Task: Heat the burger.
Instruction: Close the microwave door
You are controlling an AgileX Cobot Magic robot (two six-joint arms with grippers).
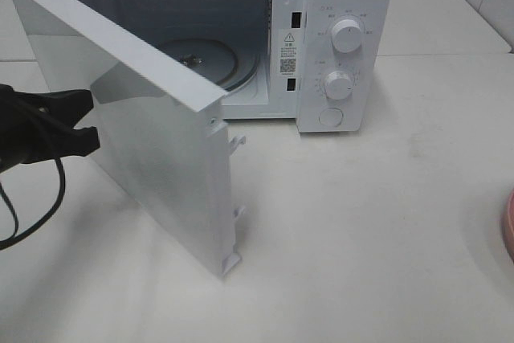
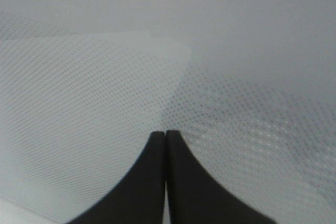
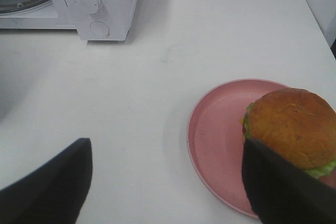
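white table (image 1: 385,238) holds one open microwave (image 1: 345,38), one burger (image 3: 291,127) on one plate (image 3: 215,135); left gripper (image 2: 166,135) closed empty, right gripper (image 3: 165,182) wide open, empty.

The left gripper (image 1: 84,138) reaches in over the worktop's left edge, its black fingers (image 2: 184,182) pressed together. The right gripper (image 3: 165,182) holds its fingers (image 3: 286,187) spread wide apart.

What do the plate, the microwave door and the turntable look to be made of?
Plate: matte pink, likely plastic; faintly speckled, no shine. Microwave door: glossy white frame, likely plastic, its window showing a fine dotted mesh up close. Turntable: apparently clear glass, with light glinting off its rim.
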